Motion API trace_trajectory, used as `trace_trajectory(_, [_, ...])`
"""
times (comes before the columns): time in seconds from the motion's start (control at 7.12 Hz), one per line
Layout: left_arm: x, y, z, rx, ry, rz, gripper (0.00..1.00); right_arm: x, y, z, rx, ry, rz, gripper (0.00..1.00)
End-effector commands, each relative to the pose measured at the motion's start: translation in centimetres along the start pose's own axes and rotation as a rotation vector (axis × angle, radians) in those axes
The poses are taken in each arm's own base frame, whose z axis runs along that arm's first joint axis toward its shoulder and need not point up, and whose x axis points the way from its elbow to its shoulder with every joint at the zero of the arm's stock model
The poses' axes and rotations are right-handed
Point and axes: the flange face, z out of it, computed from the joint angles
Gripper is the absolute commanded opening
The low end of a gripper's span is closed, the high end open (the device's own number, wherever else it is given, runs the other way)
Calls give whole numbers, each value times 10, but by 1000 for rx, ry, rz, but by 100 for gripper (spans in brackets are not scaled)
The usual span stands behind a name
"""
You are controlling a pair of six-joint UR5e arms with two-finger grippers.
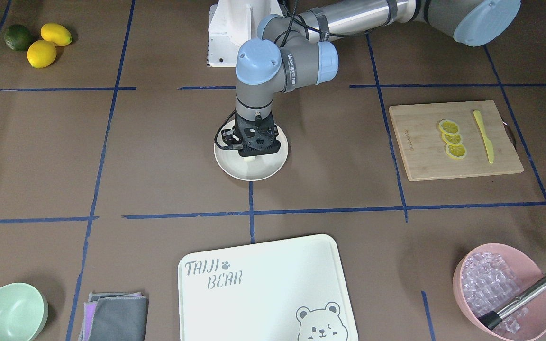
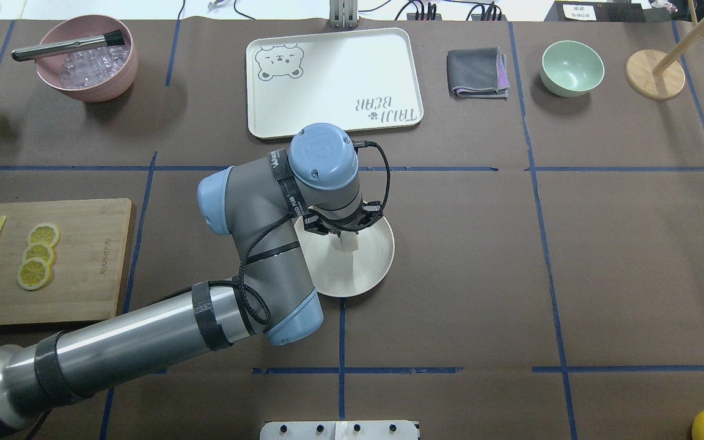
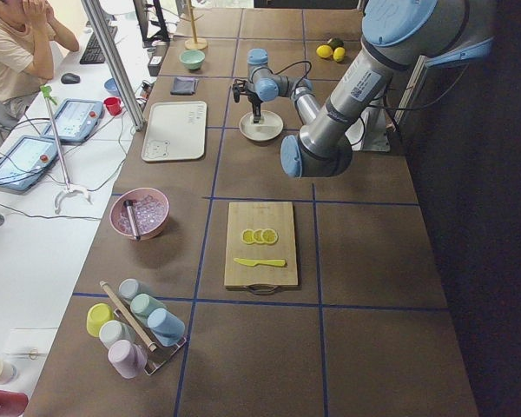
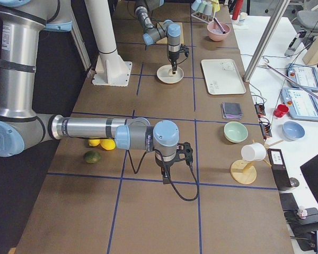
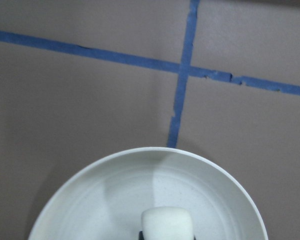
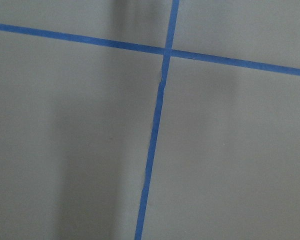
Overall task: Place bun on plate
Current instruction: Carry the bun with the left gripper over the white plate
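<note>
Done: I am holding the bun (image 2: 350, 244) low over the plate (image 2: 364, 276), the left gripper (image 2: 346, 236) seemingly clamping it.
Remaining: releasing, retreating.
Right gripper (image 4: 165, 179): cannot tell.

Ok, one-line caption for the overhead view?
Left arm, jaws around the bun, poised over the cream-white plate at mid-table.

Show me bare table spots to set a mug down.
Free, seen overhead: the brown stretch right of the plate, below the mint-green bowl and folded cloth; also the white tray, bare. Crowded: the plate under the left gripper with the bun, and the cutting board with lemon slices.
</note>
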Motion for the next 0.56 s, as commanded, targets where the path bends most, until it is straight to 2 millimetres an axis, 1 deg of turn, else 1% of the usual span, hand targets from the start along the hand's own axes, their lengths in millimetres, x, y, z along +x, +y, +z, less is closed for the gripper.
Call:
trace_trajectory(0.0, [-3,6,11,-6,-9,3,78,-1,0,0,1,-1,-1,100])
trace_trajectory(0.14, [-3,5,8,-3,-8,4,99,-1,0,0,1,-3,-1,100])
trace_trajectory(0.28, [-5,-1,-7,7,10,4,99,-1,0,0,1,-3,-1,100])
trace_trajectory(0.42, [-35,-9,-29,19,9,55,99,-1,0,0,1,-3,-1,100])
